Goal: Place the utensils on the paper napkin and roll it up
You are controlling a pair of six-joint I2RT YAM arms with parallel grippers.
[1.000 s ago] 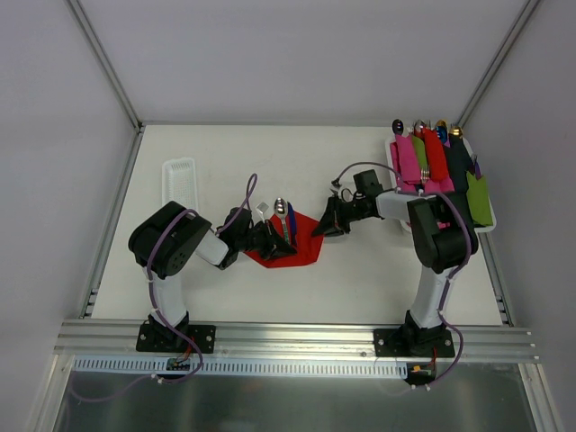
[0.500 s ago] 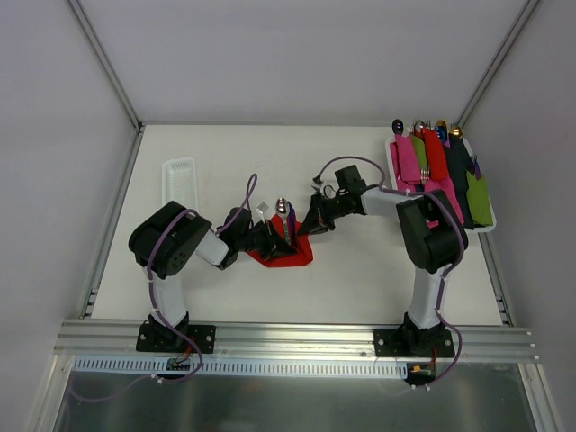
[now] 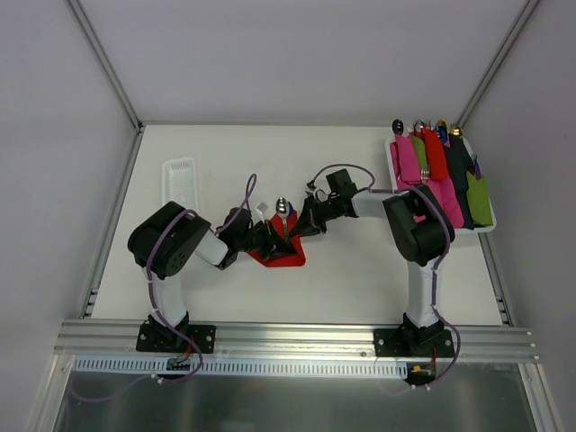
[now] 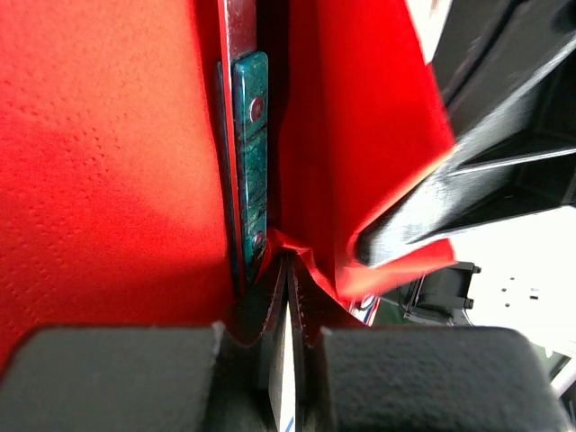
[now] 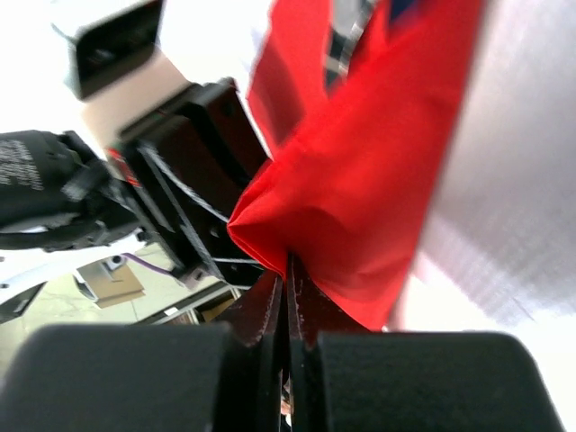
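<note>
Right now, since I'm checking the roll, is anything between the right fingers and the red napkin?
Nothing visible does. The right gripper is already shut on one edge of the paper napkin, holding it lifted over the utensils. The left gripper is shut at the lower ends of the utensil handles.

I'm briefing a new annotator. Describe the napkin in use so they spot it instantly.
On the table, find where the left gripper and right gripper meet. The paper napkin is the bright red sheet the right one pinches, folded over the utensils, unlike the tight rolls in the far-right tray.
</note>
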